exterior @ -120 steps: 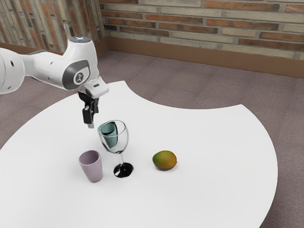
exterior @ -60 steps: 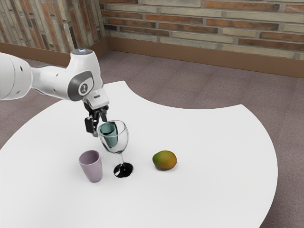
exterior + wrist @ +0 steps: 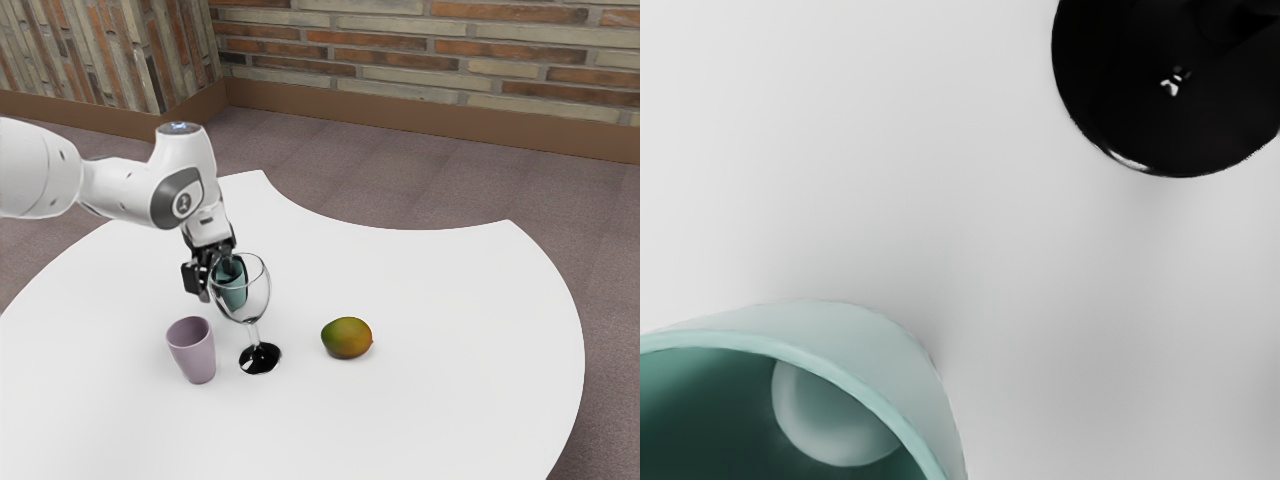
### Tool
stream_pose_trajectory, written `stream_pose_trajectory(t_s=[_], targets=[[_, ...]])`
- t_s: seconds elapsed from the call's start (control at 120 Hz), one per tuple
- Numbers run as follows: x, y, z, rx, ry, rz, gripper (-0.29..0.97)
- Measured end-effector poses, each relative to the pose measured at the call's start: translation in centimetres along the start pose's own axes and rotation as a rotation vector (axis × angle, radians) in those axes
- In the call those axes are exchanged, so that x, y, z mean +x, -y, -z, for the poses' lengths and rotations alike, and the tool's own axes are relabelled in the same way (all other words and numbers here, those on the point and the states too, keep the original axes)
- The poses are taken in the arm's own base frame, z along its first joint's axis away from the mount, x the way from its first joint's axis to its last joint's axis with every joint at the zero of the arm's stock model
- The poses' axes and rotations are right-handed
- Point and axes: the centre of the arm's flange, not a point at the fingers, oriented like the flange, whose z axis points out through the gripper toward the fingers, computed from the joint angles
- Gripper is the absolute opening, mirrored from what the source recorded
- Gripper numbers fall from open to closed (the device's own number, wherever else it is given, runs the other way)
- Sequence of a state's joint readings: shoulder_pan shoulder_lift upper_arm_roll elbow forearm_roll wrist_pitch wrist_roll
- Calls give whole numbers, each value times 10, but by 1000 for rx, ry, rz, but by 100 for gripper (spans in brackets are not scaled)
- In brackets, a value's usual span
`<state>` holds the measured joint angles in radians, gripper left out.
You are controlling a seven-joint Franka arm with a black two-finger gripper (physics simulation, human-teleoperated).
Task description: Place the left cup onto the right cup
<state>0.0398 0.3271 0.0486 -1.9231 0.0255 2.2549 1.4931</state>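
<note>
Counted left to right on the white round table (image 3: pixel 450 380): one mauve plastic cup (image 3: pixel 191 349) lower left, one black two-finger gripper (image 3: pixel 202 284) above it, spread and empty, beside one teal cup (image 3: pixel 232 285) mid-left, behind one clear black-footed wine glass (image 3: pixel 245 300), then one green-orange mango (image 3: pixel 347 337) at centre.

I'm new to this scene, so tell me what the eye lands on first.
The black gripper hangs at a teal cup on the white table. In front of it in the exterior view stands a clear wine glass on a black foot. A mauve cup sits to that view's left of the glass, a mango to its right.
</note>
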Motion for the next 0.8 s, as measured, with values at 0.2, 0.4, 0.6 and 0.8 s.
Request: stream_pose_trajectory(t_s=[0.2,0.4,0.6,0.8], targets=[[-1,2,-18,-10,-9,-11,52],[-6,4,-17,5,-23,-3,22],[-9,4,-16,9,-39,7,0],[-13,5,-16,9,-41,17,-8]])
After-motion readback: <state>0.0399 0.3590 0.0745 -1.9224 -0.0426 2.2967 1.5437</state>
